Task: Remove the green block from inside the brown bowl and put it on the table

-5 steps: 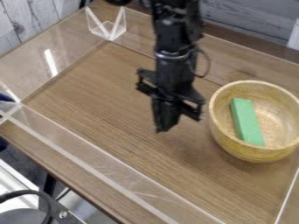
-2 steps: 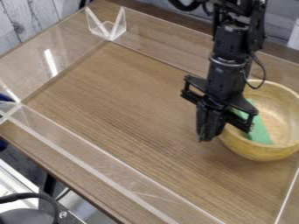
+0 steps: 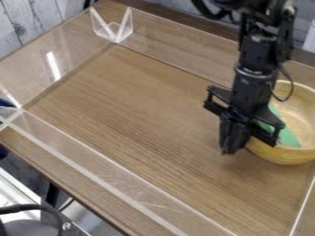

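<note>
Wood-grain brown tabletop [image 3: 123, 101] fills most of the view, edged by low clear acrylic walls [image 3: 74, 171]. At the far corner the walls meet in a clear upright angle [image 3: 113, 25]. A black arm [image 3: 263, 41] comes down from the top right, pointing straight down over the near-left side of the bowl [image 3: 293, 152]. The bowl is round, tan wood with a thick rim, and sits on the tabletop near the right edge. The fingers [image 3: 234, 146] are closed narrow, holding nothing, with their tips in front of the bowl's left rim. Only a small green part of the block [image 3: 290, 136] shows inside the bowl, just right of the fingers; the arm hides the rest.
</note>
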Tool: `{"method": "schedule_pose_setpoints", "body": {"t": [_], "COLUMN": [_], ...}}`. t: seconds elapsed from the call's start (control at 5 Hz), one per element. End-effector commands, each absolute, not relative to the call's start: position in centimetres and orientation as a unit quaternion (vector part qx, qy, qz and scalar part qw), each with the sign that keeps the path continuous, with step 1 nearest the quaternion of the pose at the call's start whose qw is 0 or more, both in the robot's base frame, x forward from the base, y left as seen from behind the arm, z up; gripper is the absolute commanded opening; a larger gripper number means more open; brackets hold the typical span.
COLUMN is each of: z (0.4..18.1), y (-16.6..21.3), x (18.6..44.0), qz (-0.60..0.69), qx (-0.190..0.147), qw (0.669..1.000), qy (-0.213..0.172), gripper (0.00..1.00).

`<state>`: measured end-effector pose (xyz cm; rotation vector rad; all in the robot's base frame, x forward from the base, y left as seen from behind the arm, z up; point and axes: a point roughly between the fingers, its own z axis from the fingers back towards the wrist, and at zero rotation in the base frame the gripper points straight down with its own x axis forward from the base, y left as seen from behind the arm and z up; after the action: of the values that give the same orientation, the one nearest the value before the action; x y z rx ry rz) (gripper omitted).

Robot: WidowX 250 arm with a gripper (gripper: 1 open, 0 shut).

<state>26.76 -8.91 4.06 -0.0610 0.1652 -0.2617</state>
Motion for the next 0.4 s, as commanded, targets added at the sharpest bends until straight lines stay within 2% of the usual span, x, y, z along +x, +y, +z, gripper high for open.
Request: {"method": "schedule_pose_setpoints", "body": {"t": [0.0, 0.2], "z": [4.84, 4.15], "y": [-10.05, -10.65], "x": [27.94, 28.07], "qz": [-0.145, -0.154], "qx": [-0.036, -0.038], "qw": [0.987, 0.986], "qy": [0.055, 0.058], "gripper": [0.00, 0.00]}}
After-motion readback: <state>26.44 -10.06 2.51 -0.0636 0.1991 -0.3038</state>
